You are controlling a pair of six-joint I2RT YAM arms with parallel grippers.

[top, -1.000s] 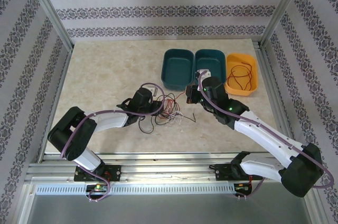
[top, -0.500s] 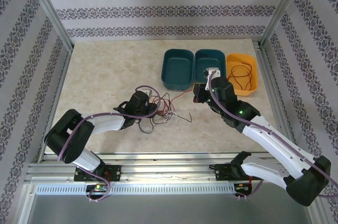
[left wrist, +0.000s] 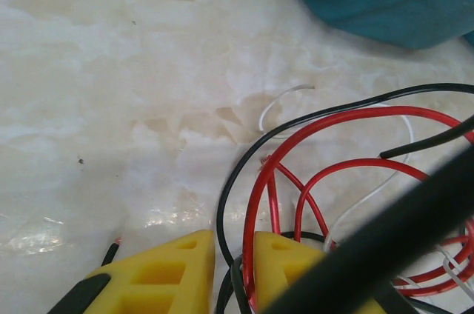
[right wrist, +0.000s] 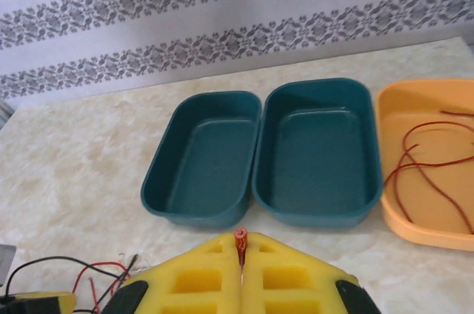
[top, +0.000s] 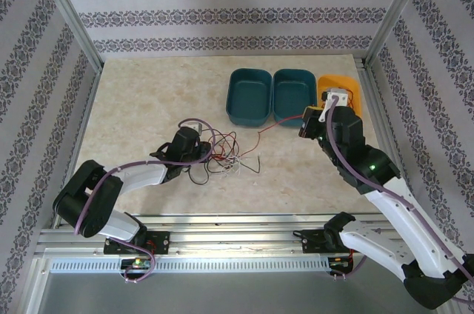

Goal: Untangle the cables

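R arm further right, near orange tray, R tool tight on red cable; L tool narrow, poss. on cables.

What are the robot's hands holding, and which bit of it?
The right hand pinches a red cable by its very tip. The left hand is at the cable bundle, but a grip cannot be told.

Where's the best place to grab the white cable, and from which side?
Grip the white cable at its loose end. That short curl lies flat on bare table, outside the black cable and red cable loops, on the teal bin side. Come straight down from above, pinching across the strand. Further in it crosses the others, so a pinch there would likely catch several.
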